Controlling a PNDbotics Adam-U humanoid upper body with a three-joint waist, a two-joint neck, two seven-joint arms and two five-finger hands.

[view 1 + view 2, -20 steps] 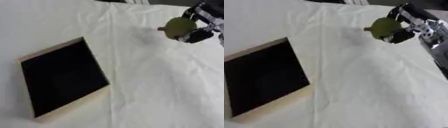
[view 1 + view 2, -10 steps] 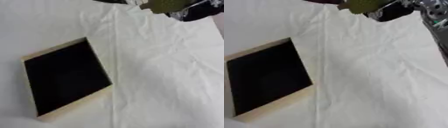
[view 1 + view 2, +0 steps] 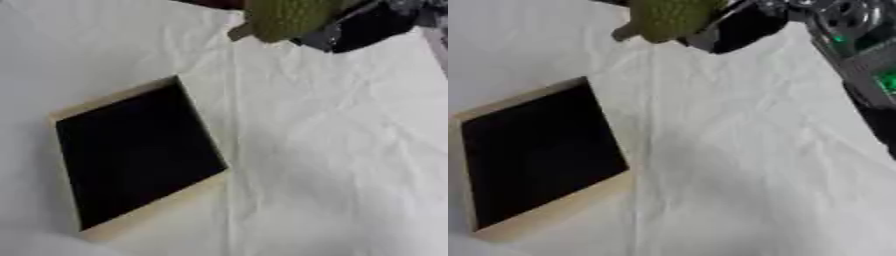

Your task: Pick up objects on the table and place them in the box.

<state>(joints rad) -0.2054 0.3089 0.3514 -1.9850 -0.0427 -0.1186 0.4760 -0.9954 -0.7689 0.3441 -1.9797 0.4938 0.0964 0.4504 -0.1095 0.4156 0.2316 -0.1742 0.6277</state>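
Right hand (image 3: 741,25): glossy black shell, blurred, rounded bulky shape. Wrist behind: silver-grey metal housing with round joint disc, darker recessed centre. Forearm: grey panel with small green lit spots, one near wrist, one lower at edge. Below that, black casing along frame's right side. In left eye view, only black hand and sliver of grey visible.

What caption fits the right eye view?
Right hand carries a green bumpy fruit above the white cloth, toward the open black-lined box.
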